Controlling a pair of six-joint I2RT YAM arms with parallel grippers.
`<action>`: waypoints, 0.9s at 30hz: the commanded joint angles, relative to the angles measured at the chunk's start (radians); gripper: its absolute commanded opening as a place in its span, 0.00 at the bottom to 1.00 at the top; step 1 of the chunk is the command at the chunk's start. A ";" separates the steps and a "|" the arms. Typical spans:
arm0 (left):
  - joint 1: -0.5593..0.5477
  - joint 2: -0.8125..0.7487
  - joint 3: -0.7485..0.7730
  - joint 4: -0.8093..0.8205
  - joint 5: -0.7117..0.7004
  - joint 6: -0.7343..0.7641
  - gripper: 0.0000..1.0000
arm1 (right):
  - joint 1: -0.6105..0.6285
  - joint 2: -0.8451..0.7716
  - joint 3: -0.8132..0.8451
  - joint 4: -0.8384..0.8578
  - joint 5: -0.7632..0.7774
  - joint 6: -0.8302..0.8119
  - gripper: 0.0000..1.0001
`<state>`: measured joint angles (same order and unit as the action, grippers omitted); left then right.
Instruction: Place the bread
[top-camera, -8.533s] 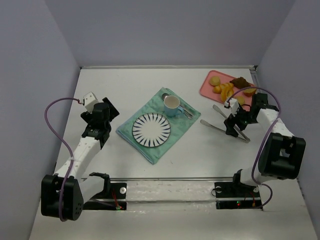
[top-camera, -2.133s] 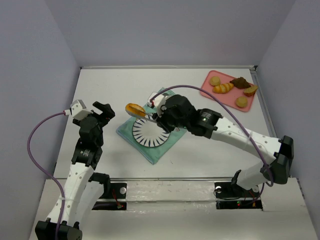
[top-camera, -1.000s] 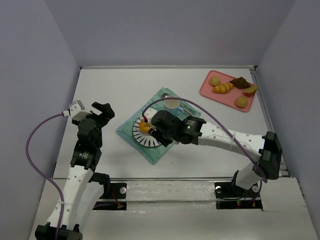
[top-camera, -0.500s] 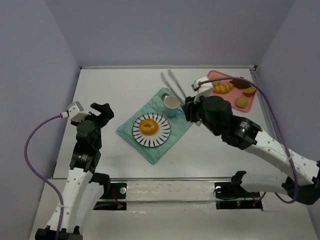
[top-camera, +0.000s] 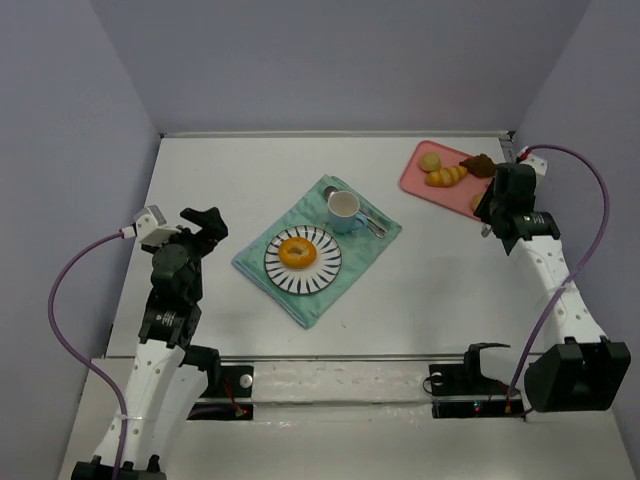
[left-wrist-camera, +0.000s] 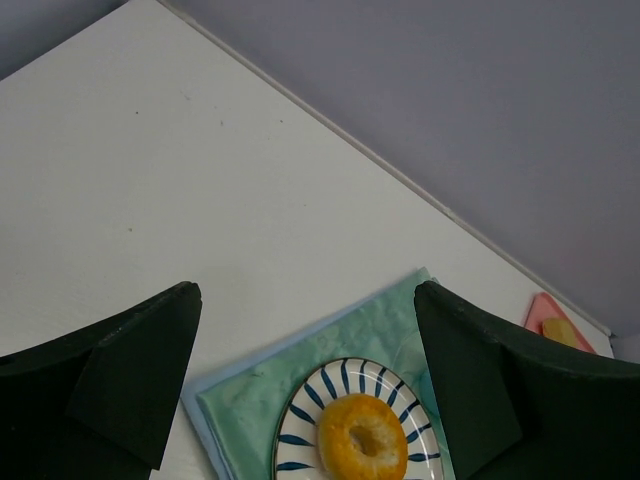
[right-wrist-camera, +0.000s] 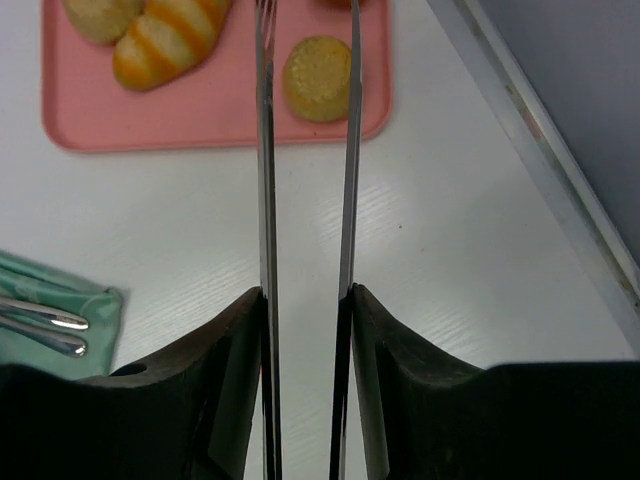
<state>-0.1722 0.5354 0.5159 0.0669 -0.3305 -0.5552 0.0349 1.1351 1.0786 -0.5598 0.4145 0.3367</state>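
Note:
The bread (top-camera: 296, 252), a golden ring-shaped piece, lies on the blue-striped white plate (top-camera: 325, 270); the left wrist view shows the bread (left-wrist-camera: 367, 452) and the plate (left-wrist-camera: 305, 420) too. My left gripper (top-camera: 203, 222) hovers left of the plate, open and empty (left-wrist-camera: 305, 295). My right gripper (top-camera: 495, 208) is at the pink tray (top-camera: 415, 175), holding metal tongs (right-wrist-camera: 265, 150). The tong blades stand apart with nothing between them, their tips over the tray (right-wrist-camera: 200, 110).
The tray holds a croissant (top-camera: 447, 176), a round bun (top-camera: 430, 160), a dark pastry (top-camera: 480, 163) and a small round cake (right-wrist-camera: 318, 65). A cup (top-camera: 345, 210) and spoons (top-camera: 375, 222) share the green cloth (top-camera: 270, 250) with the plate. The raised table rim (right-wrist-camera: 530, 130) runs just right of the tray.
The tongs let go of the bread on the plate. My right arm then swung away to the right, carrying the empty tongs back over the pink tray. The left arm rose.

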 joint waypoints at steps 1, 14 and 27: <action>0.003 0.006 -0.010 0.063 0.024 0.006 0.99 | -0.061 0.064 0.004 0.011 -0.115 -0.004 0.45; 0.003 0.020 -0.010 0.071 0.024 0.003 0.99 | -0.125 0.209 0.024 0.038 -0.152 -0.028 0.56; 0.003 0.008 -0.014 0.079 0.045 0.008 0.99 | -0.165 0.322 0.026 0.109 -0.226 -0.042 0.56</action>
<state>-0.1722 0.5522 0.5159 0.0868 -0.2893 -0.5552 -0.1204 1.4445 1.0771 -0.5232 0.2218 0.3096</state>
